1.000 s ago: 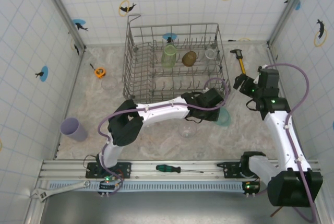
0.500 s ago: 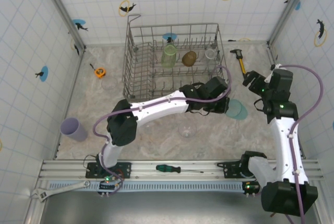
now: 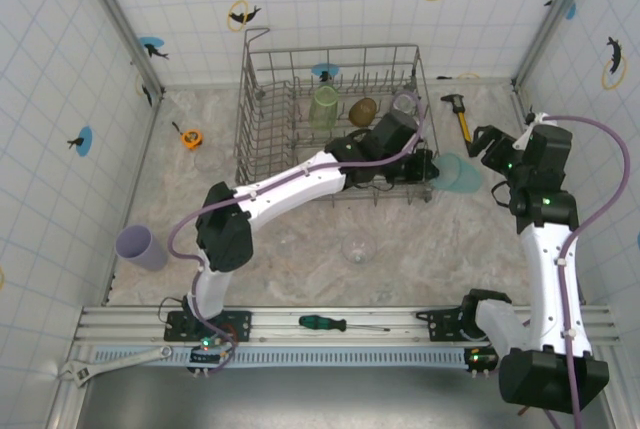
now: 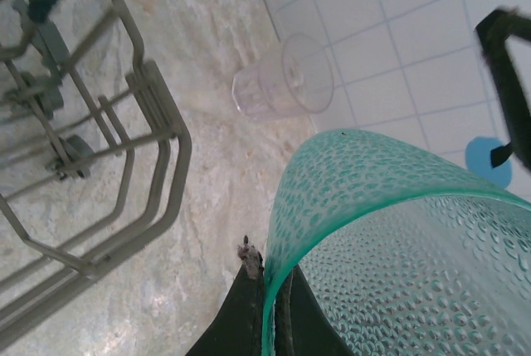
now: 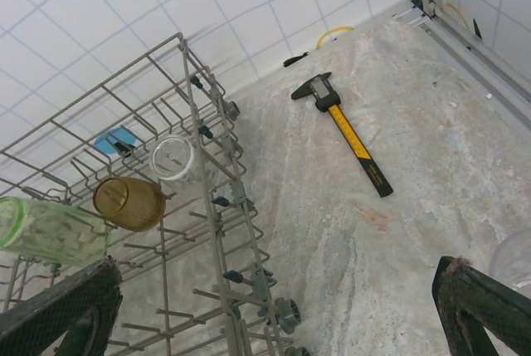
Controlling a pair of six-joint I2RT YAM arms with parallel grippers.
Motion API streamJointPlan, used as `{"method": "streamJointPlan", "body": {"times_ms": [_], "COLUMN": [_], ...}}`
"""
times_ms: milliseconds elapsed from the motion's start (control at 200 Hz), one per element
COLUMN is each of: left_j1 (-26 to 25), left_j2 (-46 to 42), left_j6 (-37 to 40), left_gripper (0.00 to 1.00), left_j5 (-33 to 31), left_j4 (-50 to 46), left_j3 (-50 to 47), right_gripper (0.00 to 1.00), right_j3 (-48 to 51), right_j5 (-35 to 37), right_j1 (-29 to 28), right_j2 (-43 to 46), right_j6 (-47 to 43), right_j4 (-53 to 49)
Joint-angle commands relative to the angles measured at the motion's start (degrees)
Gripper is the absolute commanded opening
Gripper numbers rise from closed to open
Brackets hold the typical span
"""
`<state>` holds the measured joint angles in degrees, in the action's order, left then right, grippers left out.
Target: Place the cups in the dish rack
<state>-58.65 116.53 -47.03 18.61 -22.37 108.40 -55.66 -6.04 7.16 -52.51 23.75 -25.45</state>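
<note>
My left gripper (image 3: pixel 428 169) is shut on the rim of a dimpled teal cup (image 3: pixel 457 172), held in the air just off the right front corner of the grey wire dish rack (image 3: pixel 262 124). In the left wrist view its fingers (image 4: pixel 249 310) pinch the teal cup's (image 4: pixel 398 231) wall. A pale green cup (image 3: pixel 324 107), an amber cup (image 3: pixel 362 111) and a clear cup (image 3: pixel 404 103) sit in the rack. A clear cup (image 3: pixel 357 249) stands on the table and a lilac cup (image 3: pixel 140 246) at the left. My right gripper (image 3: pixel 497 149) hangs open right of the teal cup.
A yellow-and-black tool (image 3: pixel 460 117) lies right of the rack. An orange tape measure (image 3: pixel 190 137) lies left of it. A screwdriver (image 3: pixel 340 324) and a wrench (image 3: pixel 110 364) rest on the near rail. Another clear cup (image 4: pixel 282 78) lies by the tiled wall.
My left arm has carried the teal cup back and to the right, from in front of the rack to its right front corner. My right arm has drawn back toward the right wall.
</note>
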Motion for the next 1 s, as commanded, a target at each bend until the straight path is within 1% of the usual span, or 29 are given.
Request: {"method": "streamJointPlan", "body": {"times_ms": [0, 180, 320, 370, 520, 565, 650, 731, 801, 846, 861, 891, 991], "left_j1": [1.6, 5.9, 11.0, 13.4, 21.1, 23.7, 28.0, 31.4, 33.5, 33.7, 35.5, 36.3, 38.1], "left_j2": [-4.6, -7.0, -9.7, -10.7, -14.1, -14.5, -14.8, -14.7, -14.7, -14.9, -15.0, -15.4, -17.1], "left_j6": [0.1, 2.1, 3.3, 3.3, 2.5, 1.9, 0.5, -0.3, -0.7, -1.1, -1.4, -2.1, -6.7], "left_gripper": [0.0, 0.0, 0.0, 0.0, 0.0, 0.0, 0.0, 0.0, 0.0, 0.0, 0.0, 0.0, 0.0], "left_j5": [3.0, 5.7, 9.1, 11.0, 17.1, 19.2, 23.9, 27.1, 29.1, 30.4, 31.0, 31.8, 35.3], "left_j4": [2.6, 2.0, 2.9, 3.8, 8.3, 9.6, 11.7, 12.8, 13.8, 14.9, 15.4, 16.7, 24.8], "left_j3": [1.9, 1.1, -2.4, -4.2, -10.7, -12.4, -14.9, -16.6, -18.1, -19.4, -19.9, -21.2, -26.9], "right_gripper": [1.0, 1.0, 1.0, 1.0, 1.0, 1.0, 1.0, 1.0, 1.0, 1.0, 1.0, 1.0, 1.0], "right_j3": [-0.9, -1.6, -1.2, 0.1, 6.8, 9.0, 11.9, 12.8, 13.1, 13.2, 13.2, 13.1, 11.8], "right_j5": [-2.6, -6.9, -10.3, -12.7, -24.9, -26.8, -25.8, -22.1, -20.4, -20.4, -20.6, -21.0, -22.6], "right_j1": [0.6, 0.8, 0.8, 0.9, 0.6, 0.0, -2.7, -6.3, -9.4, -11.3, -12.0, -13.0, -15.9], "right_j2": [0.9, -0.3, -1.4, -1.5, -2.6, -2.7, -2.3, -2.3, -3.1, -4.0, -4.3, -5.0, -8.6], "right_j6": [1.3, 3.6, 7.0, 8.6, 15.7, 17.9, 19.3, 18.2, 17.7, 17.9, 18.0, 18.1, 18.1], "right_j4": [1.5, 1.3, 3.4, 6.0, 20.7, 25.0, 32.0, 33.9, 35.9, 37.5, 38.2, 39.6, 42.4]}}
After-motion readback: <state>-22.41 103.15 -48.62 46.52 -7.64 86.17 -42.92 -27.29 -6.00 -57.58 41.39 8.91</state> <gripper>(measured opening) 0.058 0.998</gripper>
